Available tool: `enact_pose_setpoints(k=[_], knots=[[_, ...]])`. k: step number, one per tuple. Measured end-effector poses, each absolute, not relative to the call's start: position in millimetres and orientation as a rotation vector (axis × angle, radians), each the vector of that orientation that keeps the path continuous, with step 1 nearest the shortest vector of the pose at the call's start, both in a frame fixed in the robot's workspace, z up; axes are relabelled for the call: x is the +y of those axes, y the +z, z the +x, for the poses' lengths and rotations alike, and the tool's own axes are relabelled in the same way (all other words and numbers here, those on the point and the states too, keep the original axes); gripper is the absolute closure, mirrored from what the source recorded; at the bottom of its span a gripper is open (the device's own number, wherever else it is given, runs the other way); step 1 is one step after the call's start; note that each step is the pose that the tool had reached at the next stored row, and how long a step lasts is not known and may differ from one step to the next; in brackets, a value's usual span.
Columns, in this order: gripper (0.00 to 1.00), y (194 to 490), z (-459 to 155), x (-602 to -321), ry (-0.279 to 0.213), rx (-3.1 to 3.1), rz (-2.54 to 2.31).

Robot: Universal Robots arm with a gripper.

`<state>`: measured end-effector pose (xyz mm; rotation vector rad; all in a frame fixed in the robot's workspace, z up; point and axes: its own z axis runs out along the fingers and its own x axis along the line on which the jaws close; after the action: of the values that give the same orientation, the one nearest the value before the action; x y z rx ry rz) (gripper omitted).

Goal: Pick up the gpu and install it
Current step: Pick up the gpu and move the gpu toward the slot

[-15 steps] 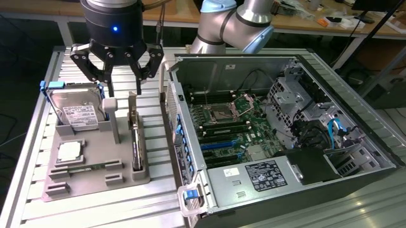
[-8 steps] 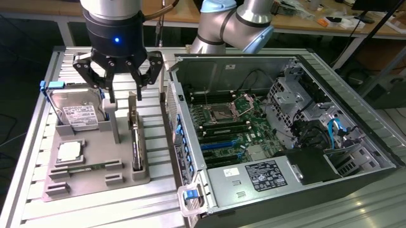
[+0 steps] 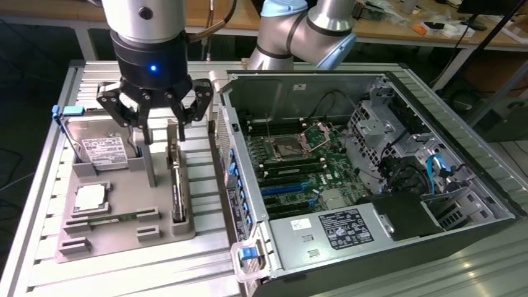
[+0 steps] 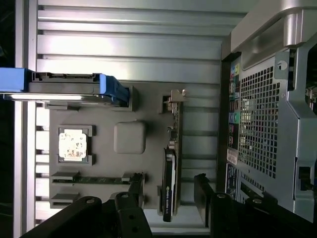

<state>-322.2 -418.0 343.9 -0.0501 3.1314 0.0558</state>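
Open computer case (image 3: 285,93) on the tabletop (image 3: 49,260), motherboard (image 3: 318,162) inside. Beside it a grey tray (image 3: 123,189) holding hard drive (image 3: 103,151), gpu (image 3: 177,198) standing edge-on, processor (image 3: 89,197), memory stick (image 3: 115,218). Claw (image 3: 161,133) spread wide above the gpu, gripping nothing; gpu's lower edge hidden in its slot.

Exterior camera: off the arm, high above the desk (image 3: 165,266), facing obliquely down. It stands back far enough to take in the whole grey tray (image 3: 123,226), the open computer case (image 3: 272,93) just beside the tray on the exterior view's right, and the claw (image 3: 161,139) over the tray. Wrist camera: close above the tray, facing straight down past the claw. Shared field: the tray, the case wall beside it, the ribbed desk around it.
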Motion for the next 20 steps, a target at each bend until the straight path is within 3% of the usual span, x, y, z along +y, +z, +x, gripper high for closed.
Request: enact_pose_setpoints(k=[20], knots=[[0.46, 307, -322, -435, 0.056, 3.131, -0.050]])
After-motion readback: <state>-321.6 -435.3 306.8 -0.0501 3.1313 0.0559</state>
